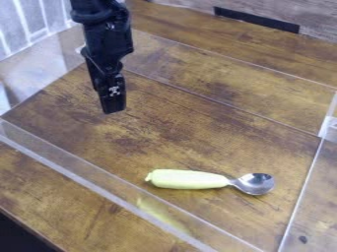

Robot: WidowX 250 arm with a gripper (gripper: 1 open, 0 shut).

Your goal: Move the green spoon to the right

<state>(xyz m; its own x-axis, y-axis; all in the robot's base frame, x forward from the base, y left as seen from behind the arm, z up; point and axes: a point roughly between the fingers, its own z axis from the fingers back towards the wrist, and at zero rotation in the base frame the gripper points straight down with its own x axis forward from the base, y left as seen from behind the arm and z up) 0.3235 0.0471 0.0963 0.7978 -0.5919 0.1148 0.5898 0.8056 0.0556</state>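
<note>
Black, jointed end effector [113, 106] up at the back left of the view, hanging over the brown wood-grain surface [184, 118], jaws closed together and nothing in their hold. And down at the front it's the small spoon with the thick, rounded yellow-green plastic handle and shiny silver metal bowl [208, 181], lying flat on that surface, well apart from the end effector, handle to the left, bowl to the right!
</note>
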